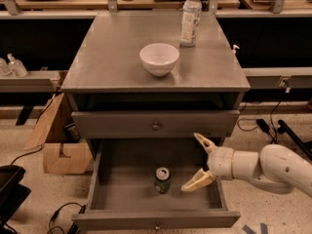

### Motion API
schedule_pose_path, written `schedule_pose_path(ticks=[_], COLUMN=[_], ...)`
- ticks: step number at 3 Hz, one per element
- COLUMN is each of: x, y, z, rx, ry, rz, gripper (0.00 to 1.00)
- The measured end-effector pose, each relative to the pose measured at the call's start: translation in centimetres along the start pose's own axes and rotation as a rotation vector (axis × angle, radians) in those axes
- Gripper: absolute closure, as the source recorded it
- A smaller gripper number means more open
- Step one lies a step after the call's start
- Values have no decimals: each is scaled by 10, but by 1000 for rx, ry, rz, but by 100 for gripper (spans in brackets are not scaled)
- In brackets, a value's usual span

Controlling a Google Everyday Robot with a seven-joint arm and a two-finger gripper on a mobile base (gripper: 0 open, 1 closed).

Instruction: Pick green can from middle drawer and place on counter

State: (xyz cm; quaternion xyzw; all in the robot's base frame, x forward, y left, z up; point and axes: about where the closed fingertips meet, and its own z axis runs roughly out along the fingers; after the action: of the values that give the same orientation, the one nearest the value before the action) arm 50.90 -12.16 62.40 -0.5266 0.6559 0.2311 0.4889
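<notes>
Nothing legible anywhere: the white label on the clear bottle (190,16) shows no print I can make out, and the green can (162,180) in the middle drawer (122,194) gives up no brand either. The gripper (191,162) hangs over the drawer's right side, jaws spread wide.

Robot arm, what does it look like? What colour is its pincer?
The arm is smooth, round and white, like a fat tube, with a ringed white wrist. Its pincer, over the right side of the middle drawer, has two cream-yellow pointed fingers set wide apart. No cables or markings show on it.
</notes>
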Motion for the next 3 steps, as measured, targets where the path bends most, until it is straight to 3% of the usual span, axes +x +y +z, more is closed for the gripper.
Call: schedule_pose_path(ticks=[1, 3], x=[46, 98], y=[16, 28], z=[58, 117], rx=[-69, -124], ry=[-16, -9], rz=[21, 62], gripper=[0, 0])
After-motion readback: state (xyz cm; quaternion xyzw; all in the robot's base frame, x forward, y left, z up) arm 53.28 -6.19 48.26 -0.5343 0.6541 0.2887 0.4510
